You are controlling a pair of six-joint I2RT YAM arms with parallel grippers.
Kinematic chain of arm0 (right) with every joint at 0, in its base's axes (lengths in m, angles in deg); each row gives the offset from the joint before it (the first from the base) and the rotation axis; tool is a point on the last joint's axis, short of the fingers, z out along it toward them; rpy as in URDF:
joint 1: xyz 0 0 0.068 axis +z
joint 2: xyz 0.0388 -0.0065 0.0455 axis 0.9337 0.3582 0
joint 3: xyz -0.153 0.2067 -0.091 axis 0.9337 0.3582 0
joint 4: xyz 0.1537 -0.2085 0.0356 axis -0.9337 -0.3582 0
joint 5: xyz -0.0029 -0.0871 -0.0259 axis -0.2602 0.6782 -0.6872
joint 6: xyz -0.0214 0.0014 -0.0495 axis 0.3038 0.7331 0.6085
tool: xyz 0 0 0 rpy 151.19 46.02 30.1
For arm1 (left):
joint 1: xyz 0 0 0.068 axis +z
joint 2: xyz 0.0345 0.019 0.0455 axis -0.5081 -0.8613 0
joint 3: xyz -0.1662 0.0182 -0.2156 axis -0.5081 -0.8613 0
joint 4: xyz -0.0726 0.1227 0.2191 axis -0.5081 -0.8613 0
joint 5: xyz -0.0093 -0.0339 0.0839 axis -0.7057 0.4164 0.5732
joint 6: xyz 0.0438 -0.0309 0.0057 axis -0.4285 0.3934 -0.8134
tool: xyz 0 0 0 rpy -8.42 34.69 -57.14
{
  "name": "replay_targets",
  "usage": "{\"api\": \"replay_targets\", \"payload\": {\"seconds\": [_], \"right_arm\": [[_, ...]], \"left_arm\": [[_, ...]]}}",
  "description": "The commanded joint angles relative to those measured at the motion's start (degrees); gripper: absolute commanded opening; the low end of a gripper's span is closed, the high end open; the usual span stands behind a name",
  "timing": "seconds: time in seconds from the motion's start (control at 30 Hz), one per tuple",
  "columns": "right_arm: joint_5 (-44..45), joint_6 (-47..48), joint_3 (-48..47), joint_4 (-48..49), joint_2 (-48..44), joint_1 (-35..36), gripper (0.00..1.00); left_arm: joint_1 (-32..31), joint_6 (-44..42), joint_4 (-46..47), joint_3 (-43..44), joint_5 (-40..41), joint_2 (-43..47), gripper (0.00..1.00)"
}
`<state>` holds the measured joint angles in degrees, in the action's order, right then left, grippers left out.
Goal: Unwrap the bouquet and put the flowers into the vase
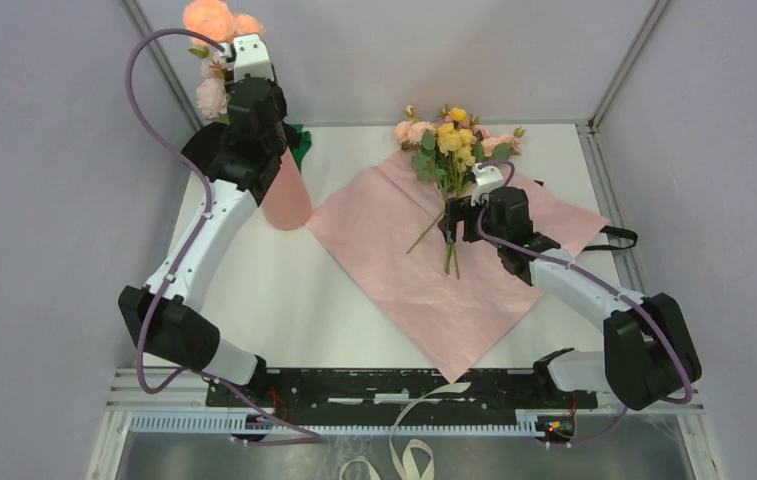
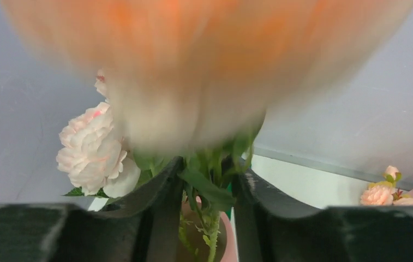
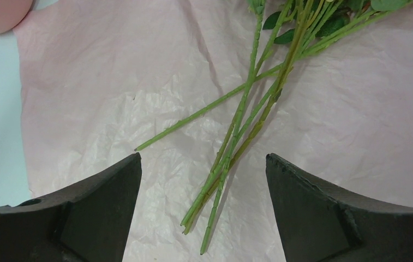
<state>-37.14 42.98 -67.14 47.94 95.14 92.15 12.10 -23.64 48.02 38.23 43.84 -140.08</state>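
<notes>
Between left gripper [image 2: 209, 170] fingers [image 2: 157, 210], only wrist view shows flower stems [image 2: 213, 229]

It was a robotics lab cell: plain grey wall panels [image 1: 34, 200], aluminium frame posts [image 1: 630, 60], a white desk [image 1: 284, 290], and two white-and-black robot arms [image 1: 574, 285] bolted to a black base plate [image 1: 354, 385].

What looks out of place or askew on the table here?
Nothing spilled or damaged. One stem splays sideways from the bunch lying on the pink paper, and a black ribbon lies loose by the right edge of the table.
</notes>
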Motion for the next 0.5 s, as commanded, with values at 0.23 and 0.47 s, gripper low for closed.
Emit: {"api": "replay_targets", "payload": {"seconds": [0.23,0.47], "right_arm": [[-2.07,-0.84,0.97,3.41,0.61,-0.16,0.89],[-3.18,-1.49,1.15,4.32,1.29,-0.19,0.89]], "left_arm": [[0.16,5.26,2.49,-1.72,3.48,4.76,1.0],[-0.49,10.95,-0.51,-5.93,-1.88,8.76,1.0]]}}
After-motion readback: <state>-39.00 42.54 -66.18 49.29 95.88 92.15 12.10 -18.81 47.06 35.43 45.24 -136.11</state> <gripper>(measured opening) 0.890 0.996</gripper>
